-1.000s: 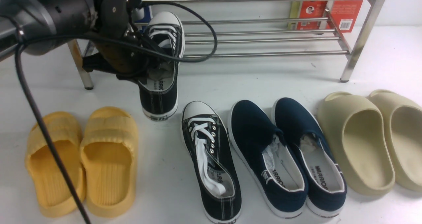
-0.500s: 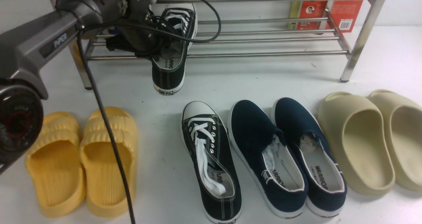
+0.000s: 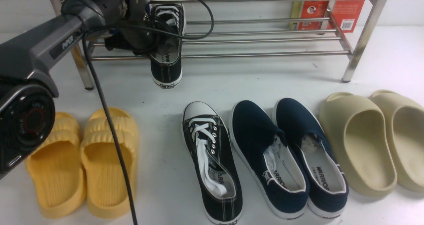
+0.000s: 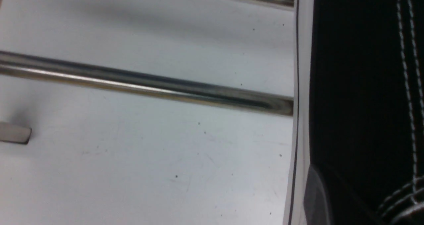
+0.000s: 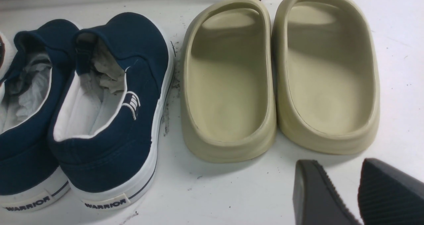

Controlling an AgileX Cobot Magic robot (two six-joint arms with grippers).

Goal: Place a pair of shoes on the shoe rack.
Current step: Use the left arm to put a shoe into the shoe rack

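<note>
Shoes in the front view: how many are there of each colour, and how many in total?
Black sneakers: 2
Navy slip-ons: 2
Yellow slides: 2
Beige slides: 2
Total: 8

Front cam: set in the middle on the robot's side, faced fwd and down. The white surface [image 3: 232, 82] is seen from its near part to the far side, where the shoe rack [image 3: 265, 54] stands. L wrist cam: held v. close, pointed down at two rack rails [image 4: 149, 87] and a black sneaker [image 4: 357, 85] side. R wrist cam: held low twd the right side, faced at navy slip-ons [image 5: 109, 119] and beige slides [image 5: 228, 85]. All four are seen in the front view too.
</note>
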